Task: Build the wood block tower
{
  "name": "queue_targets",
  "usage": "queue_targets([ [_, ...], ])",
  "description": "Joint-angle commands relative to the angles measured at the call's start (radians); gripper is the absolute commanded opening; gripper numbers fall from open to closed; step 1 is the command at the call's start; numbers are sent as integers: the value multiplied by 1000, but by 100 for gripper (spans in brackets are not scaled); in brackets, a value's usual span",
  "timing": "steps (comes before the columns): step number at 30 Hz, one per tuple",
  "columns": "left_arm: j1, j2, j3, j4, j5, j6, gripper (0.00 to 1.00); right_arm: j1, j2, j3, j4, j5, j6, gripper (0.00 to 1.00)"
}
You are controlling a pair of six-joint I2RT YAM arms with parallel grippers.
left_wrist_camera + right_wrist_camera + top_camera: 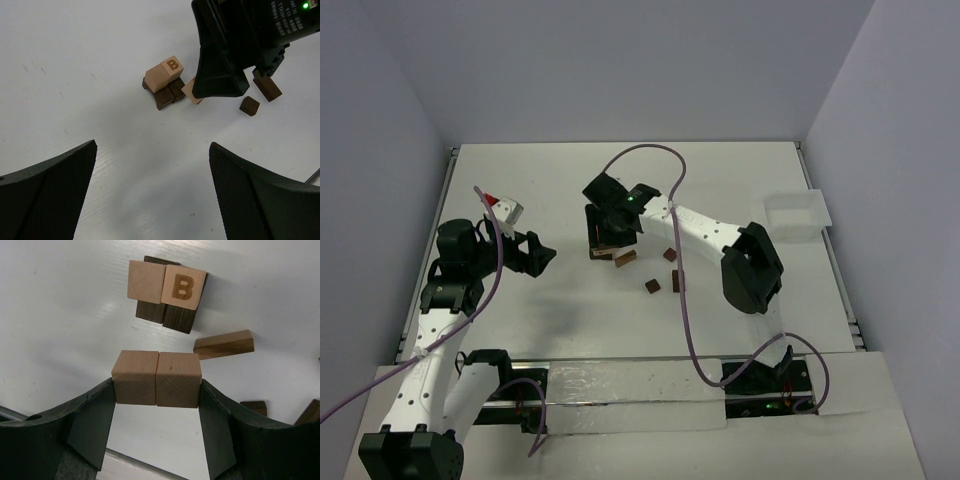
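Note:
The wood block tower (167, 287) is a low stack: dark brown blocks at the bottom and two light tan cubes on top, one marked "B". It also shows in the left wrist view, wood block tower (165, 80), and from above, wood block tower (602, 251). My right gripper (157, 386) is shut on two light tan cubes (156, 377) held side by side, hanging just beside the tower. From above, the right gripper (611, 222) covers most of the stack. My left gripper (152, 145) stands wide open and empty, well left of the tower, left gripper (536, 255).
A reddish-brown plank (223, 344) lies right of the tower. Small dark blocks (652, 286) (670, 254) (676, 281) lie scattered to its right. A white tray (796, 214) sits near the table's right edge.

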Motion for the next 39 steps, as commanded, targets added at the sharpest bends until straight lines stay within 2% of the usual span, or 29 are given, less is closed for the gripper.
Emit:
queue_targets([
  [1,9,-4,22,49,-10,-18,99,22,41,87,-26,11,66,7],
  [3,9,-2,21,50,-10,-18,99,31,59,101,-28,13,70,3],
  [7,12,0,20,49,-10,-19,99,37,105,125,-36,17,85,3],
  [39,14,17,8,62,-5,-23,99,9,224,239,-56,125,101,13],
])
